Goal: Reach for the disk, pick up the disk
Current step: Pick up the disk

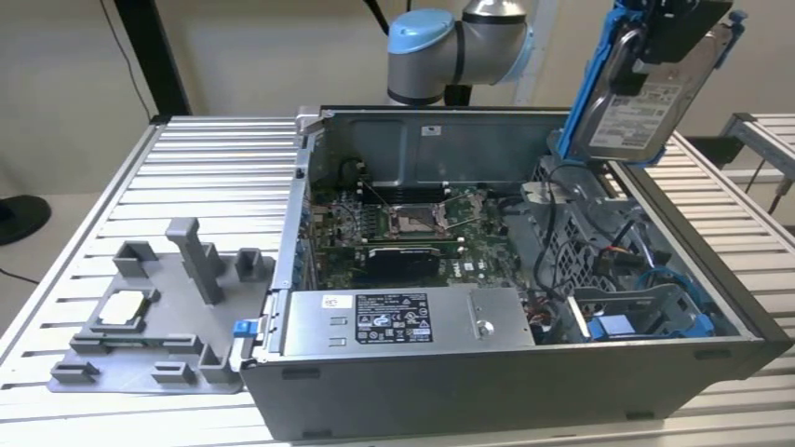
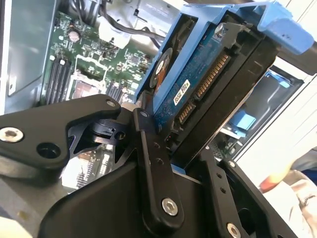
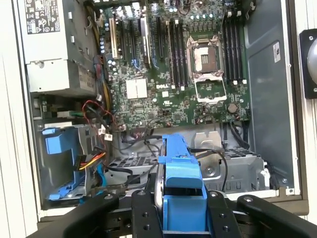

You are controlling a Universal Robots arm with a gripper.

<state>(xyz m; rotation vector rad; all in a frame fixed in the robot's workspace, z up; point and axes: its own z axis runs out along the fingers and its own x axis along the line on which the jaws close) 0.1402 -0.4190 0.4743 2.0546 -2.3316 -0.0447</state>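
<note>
Slatted table (image 1: pixel 186 149) carries everything. On it the open PC case (image 1: pixel 695 363) lies w/ its side panel off, so the inside is reachable from above: motherboard (image 1: pixel 410 223) across the floor, empty CPU socket (image 3: pixel 205 59) near its middle, grey power supply (image 1: pixel 397 321) along the case's front edge. Blue drive cage (image 1: pixel 634 317) sits in the case's front corner, on the exterior view's right, and looks vacant — prob. where the disk came from. Grey fixture tray (image 1: pixel 137 326) rests on the table beside the case, near the table's front edge, w/ a small silver chip (image 1: pixel 127 307) in one pocket.

The disk (image 1: pixel 646 102) hangs in the air, above the case's far corner on the exterior view's right, clear of the walls. It's tilted on edge because the gripper (image 3: pixel 181 208) pinches it across the blue bracket (image 2: pixel 277 25), black fingers (image 2: pixel 153 173) pressed to both sides. Connector edge (image 2: pixel 208 82) faces the second wrist cam. Pickup looks done.
</note>
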